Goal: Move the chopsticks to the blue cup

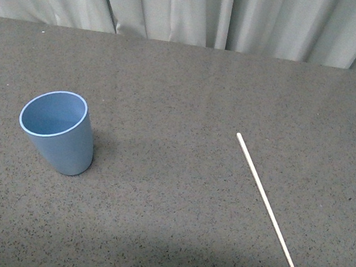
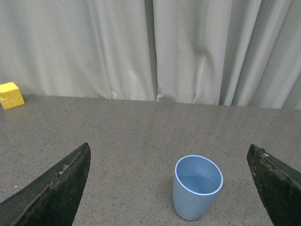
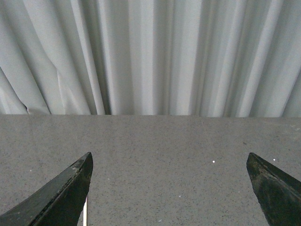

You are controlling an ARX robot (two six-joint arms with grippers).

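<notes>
Blue cup (image 1: 57, 131) seated upright on grey table (image 1: 182, 96) at 9 o'clock. Chopstick (image 1: 265, 201) laid flat at 4 o'clock, well apart from cup. Left gripper (image 2: 169, 147) and right gripper (image 3: 169, 155) both spread wide.

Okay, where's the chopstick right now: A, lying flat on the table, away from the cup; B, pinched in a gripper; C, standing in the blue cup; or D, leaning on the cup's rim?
A: the front view shows the chopstick lying flat on the table, well apart from the upright blue cup, which has nothing in it.
</notes>
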